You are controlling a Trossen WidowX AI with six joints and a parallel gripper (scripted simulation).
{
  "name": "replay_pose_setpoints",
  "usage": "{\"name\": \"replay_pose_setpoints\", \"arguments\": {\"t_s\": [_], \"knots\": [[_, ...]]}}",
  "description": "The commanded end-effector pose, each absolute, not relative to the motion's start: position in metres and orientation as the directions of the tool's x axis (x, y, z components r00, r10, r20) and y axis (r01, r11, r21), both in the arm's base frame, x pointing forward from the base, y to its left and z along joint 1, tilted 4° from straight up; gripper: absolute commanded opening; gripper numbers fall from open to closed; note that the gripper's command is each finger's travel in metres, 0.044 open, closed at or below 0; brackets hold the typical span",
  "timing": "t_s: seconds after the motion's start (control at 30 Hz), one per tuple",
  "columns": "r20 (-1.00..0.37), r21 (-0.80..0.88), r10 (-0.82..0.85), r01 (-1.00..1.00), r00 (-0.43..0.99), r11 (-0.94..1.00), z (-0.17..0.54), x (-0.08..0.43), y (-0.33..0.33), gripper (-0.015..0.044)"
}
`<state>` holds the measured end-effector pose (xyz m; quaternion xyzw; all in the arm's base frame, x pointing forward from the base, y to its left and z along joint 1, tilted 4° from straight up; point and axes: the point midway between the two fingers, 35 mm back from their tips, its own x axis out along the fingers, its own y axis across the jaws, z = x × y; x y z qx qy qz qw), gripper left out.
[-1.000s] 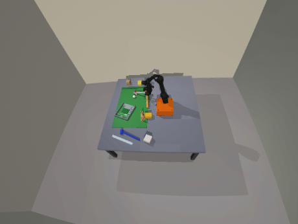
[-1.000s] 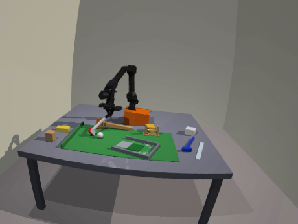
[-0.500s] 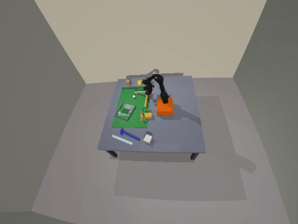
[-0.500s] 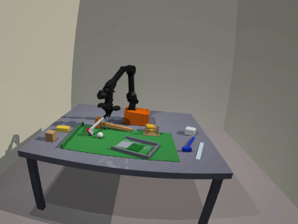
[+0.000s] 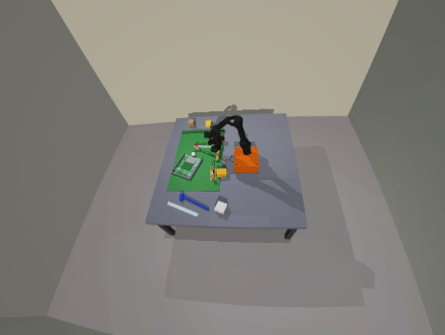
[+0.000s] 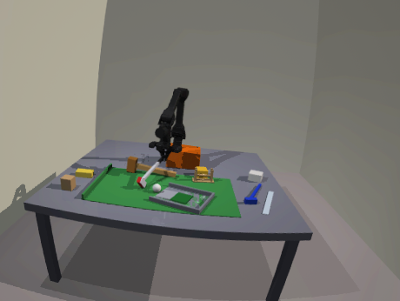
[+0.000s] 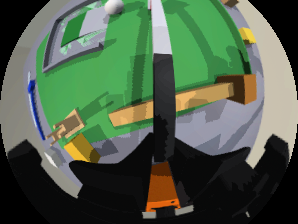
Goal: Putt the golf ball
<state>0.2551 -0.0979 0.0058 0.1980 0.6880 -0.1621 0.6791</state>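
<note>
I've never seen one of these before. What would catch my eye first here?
Probably the black arm rising from its orange base, its gripper shut on a red-headed putter that slants down onto the bright green mat. Just beside the putter's head sits a white golf ball, close to the grey-walled raised green.

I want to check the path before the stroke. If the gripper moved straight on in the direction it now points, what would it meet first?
The gripper, shut on the red putter, points down along the shaft toward the green mat. The putter head would likely meet the mat first, just beside the golf ball; depth is uncertain.
</note>
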Motion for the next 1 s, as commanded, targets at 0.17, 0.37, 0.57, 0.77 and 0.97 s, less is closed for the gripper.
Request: {"name": "replay_pose_setpoints", "arguments": {"t_s": [0.17, 0.37, 0.57, 0.77, 0.97], "knots": [[-0.999, 0.045, 0.049, 0.507, 0.005, 0.861, 0.047, 0.257, -0.099, 0.0000], [-0.999, 0.046, 0.051, 0.505, 0.003, 0.862, 0.055, 0.256, -0.098, 0.0000], [-0.999, 0.046, 0.051, 0.505, 0.003, 0.862, 0.055, 0.256, -0.098, 0.0000], [-0.999, 0.046, 0.051, 0.505, 0.003, 0.862, 0.055, 0.256, -0.098, 0.0000], [-0.999, 0.046, 0.051, 0.505, 0.003, 0.862, 0.055, 0.256, -0.098, 0.0000]]}}
